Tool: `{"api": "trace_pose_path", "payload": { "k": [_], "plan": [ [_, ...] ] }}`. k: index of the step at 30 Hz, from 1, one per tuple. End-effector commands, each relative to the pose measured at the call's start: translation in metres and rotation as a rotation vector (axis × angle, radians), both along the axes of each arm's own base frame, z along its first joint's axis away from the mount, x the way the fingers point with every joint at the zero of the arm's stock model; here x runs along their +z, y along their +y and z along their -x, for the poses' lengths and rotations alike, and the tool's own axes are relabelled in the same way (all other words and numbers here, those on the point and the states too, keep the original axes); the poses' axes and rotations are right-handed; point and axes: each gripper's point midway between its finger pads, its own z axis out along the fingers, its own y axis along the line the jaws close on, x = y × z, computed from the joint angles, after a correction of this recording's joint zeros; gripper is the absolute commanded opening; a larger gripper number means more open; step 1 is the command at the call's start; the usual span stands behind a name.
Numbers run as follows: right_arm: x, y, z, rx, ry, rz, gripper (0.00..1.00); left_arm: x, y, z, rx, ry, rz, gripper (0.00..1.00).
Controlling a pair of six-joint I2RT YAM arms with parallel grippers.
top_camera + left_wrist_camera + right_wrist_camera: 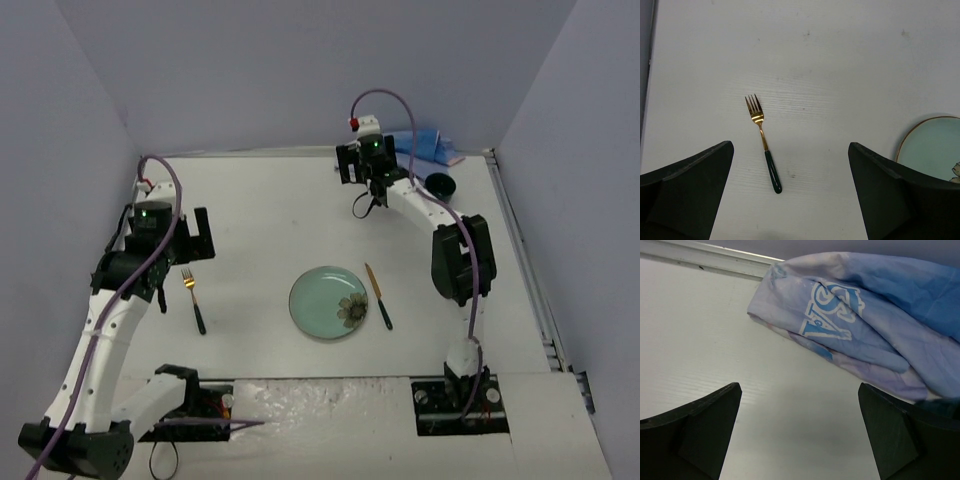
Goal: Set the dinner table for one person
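A plate (328,302), fork (193,300) and knife (378,297) are lying on a white table (270,200).
Top: fork left of plate, knife right. Left wrist: left gripper (790,145) is hanging spread above fork. Right wrist: right gripper (800,387) is gaping near blue cloth (865,315).

On the dinner table (260,210) the plate (328,302) lies near the middle, the knife (378,296) just right of it, the fork (193,300) well apart to its left, and the folded placemat (428,145) at the far right corner with a cup (438,184) just before it
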Motion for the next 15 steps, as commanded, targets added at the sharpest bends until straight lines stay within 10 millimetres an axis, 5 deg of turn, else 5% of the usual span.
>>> {"api": "trace_pose_path", "payload": {
  "k": [1,15],
  "plan": [
    [0.002,0.003,-0.060,0.140,-0.115,0.006,1.00,0.012,-0.012,-0.009,-0.039,-0.050,0.014,0.97],
    [-0.079,-0.032,-0.123,0.185,-0.130,0.168,0.95,-0.005,-0.019,-0.010,-0.030,0.015,0.050,0.97]
  ]
}}
